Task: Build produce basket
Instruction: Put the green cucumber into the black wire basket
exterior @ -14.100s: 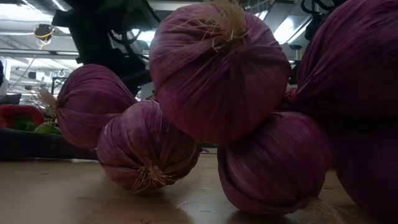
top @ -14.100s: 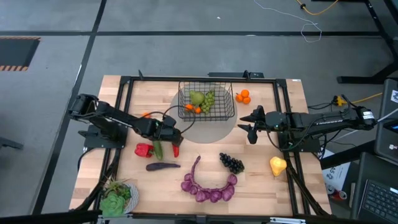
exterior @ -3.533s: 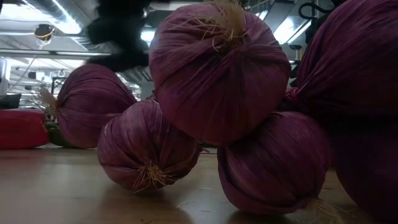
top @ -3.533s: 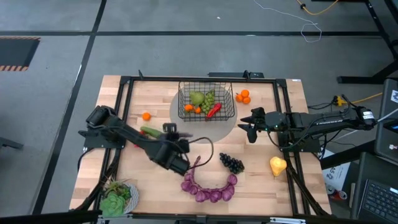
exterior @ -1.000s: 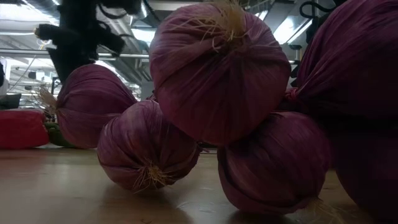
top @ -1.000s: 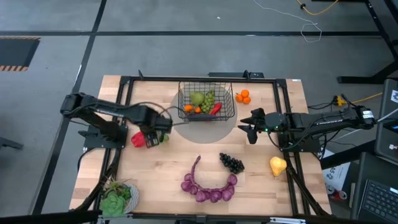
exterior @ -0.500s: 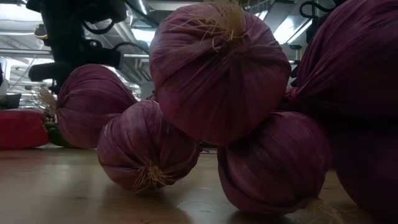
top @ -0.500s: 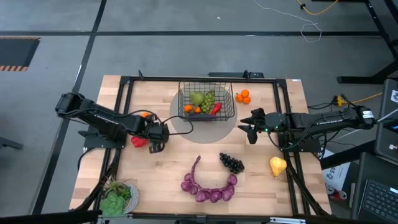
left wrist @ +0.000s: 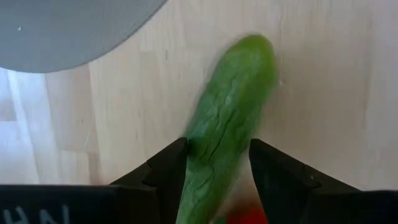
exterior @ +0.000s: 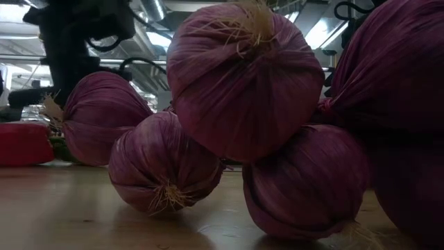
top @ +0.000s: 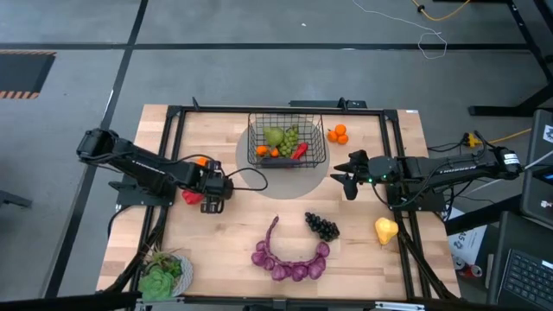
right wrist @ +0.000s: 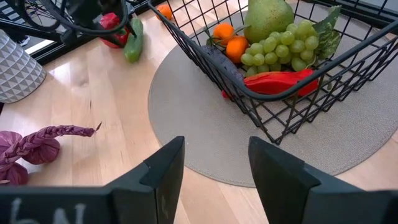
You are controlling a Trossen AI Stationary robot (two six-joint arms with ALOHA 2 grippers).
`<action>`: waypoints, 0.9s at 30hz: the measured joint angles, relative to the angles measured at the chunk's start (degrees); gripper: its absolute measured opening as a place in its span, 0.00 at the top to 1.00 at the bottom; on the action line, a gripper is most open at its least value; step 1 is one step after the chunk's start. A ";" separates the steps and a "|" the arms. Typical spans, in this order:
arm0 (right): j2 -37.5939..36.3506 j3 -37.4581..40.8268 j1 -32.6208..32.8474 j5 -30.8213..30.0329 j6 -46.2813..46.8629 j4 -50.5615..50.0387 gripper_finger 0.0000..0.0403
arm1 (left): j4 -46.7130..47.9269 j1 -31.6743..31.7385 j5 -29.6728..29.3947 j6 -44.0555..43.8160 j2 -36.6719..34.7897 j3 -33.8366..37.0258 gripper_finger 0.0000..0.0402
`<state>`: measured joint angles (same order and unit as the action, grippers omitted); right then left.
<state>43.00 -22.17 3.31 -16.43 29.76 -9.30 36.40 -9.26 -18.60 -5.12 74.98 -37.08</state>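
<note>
The black wire basket (top: 321, 142) stands on a round grey mat (top: 285, 179) at the table's far middle. It holds a green pear, green grapes, oranges, a red pepper and an aubergine (right wrist: 217, 62). Left of the mat a cucumber (left wrist: 230, 118) lies flat on the wood beside a red pepper (top: 190, 197). My left gripper (top: 214, 204) stands open over the cucumber, pointing steeply down, one finger on each long side of it. My right gripper (top: 346, 177) hovers open and empty just right of the basket. My left gripper (left wrist: 217, 146) straddles the cucumber near its end next to the red pepper (left wrist: 205, 180). Its fingers come from above and lie across the cucumber. The cucumber fills the gap between them. I cannot tell whether the fingers touch it.
One orange (top: 201, 161) lies left of the basket and three oranges (top: 337, 134) right of it. Dark grapes (top: 321, 226), a yellow pear (top: 385, 230) and a purple onion string (top: 289, 259) lie nearer. A lettuce plate (top: 162, 275) sits at the near left corner.
My left gripper has come down over the cucumber beside the red pepper and rolled about its own axis, ending with its fingers astride the cucumber. The cucumber and pepper have stayed in place.
</note>
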 joint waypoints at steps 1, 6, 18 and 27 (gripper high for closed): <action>0.01 0.01 0.00 0.00 0.00 0.00 0.55 | -1.66 0.00 -0.19 0.19 0.00 0.91 0.58; 0.00 0.00 0.00 0.00 0.00 0.00 0.55 | -9.60 0.02 -1.00 0.82 -0.09 5.07 0.58; 0.02 0.00 0.00 0.00 0.00 0.00 0.55 | -13.68 0.04 3.01 -17.73 -0.06 6.10 0.58; 0.00 0.00 0.00 0.02 -0.02 0.00 0.55 | -13.58 -0.13 5.75 -27.05 -0.02 5.73 0.54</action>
<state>43.00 -22.17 3.31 -16.40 29.74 -9.30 22.82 -9.39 -12.85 -32.17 74.96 -31.35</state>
